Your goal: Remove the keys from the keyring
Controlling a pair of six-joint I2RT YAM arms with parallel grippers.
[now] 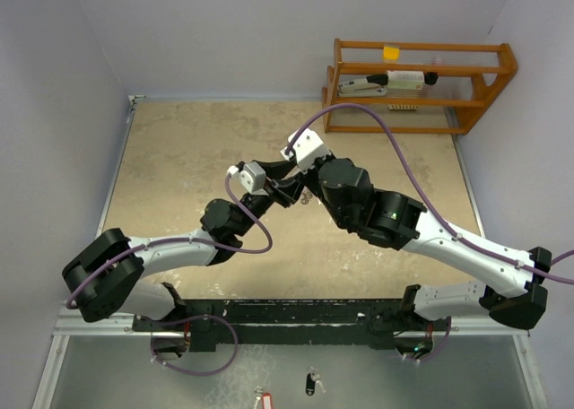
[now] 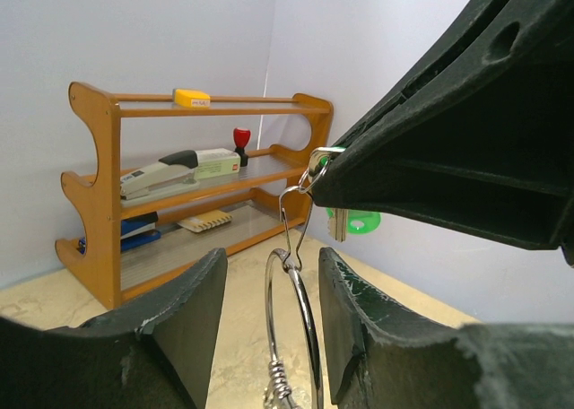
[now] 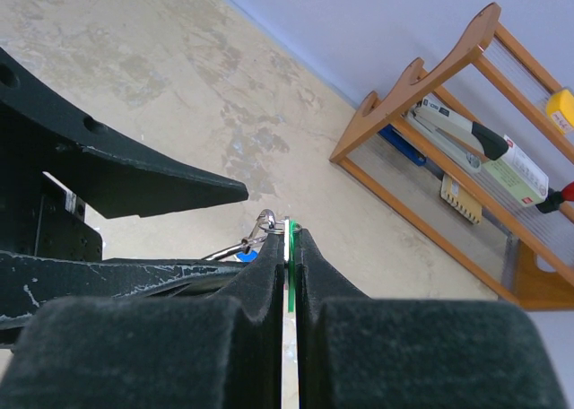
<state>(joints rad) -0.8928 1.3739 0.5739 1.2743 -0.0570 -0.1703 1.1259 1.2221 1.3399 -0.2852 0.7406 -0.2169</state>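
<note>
My two grippers meet above the middle of the table [image 1: 179, 158]. My right gripper [image 3: 289, 234] is shut on the green-headed key [image 3: 291, 274], pinched edge-on between its pads. That key [image 2: 354, 221] also shows in the left wrist view under the right gripper's finger [image 2: 448, 158]. The keyring [image 2: 291, 319] hangs from it by a thin wire clip. Its large silver ring sits between the fingers of my left gripper [image 2: 272, 258], which stand apart, the ring close against the right one. A bit of the blue-headed key [image 3: 244, 256] shows beside the small ring [image 3: 266, 219].
A wooden shelf rack [image 1: 417, 86] with a stapler [image 2: 175, 169], a red stamp and a yellow item stands at the back right. A black-tagged key [image 1: 311, 382] and a red-tagged key [image 1: 261, 400] lie on the grey ledge in front of the arm bases.
</note>
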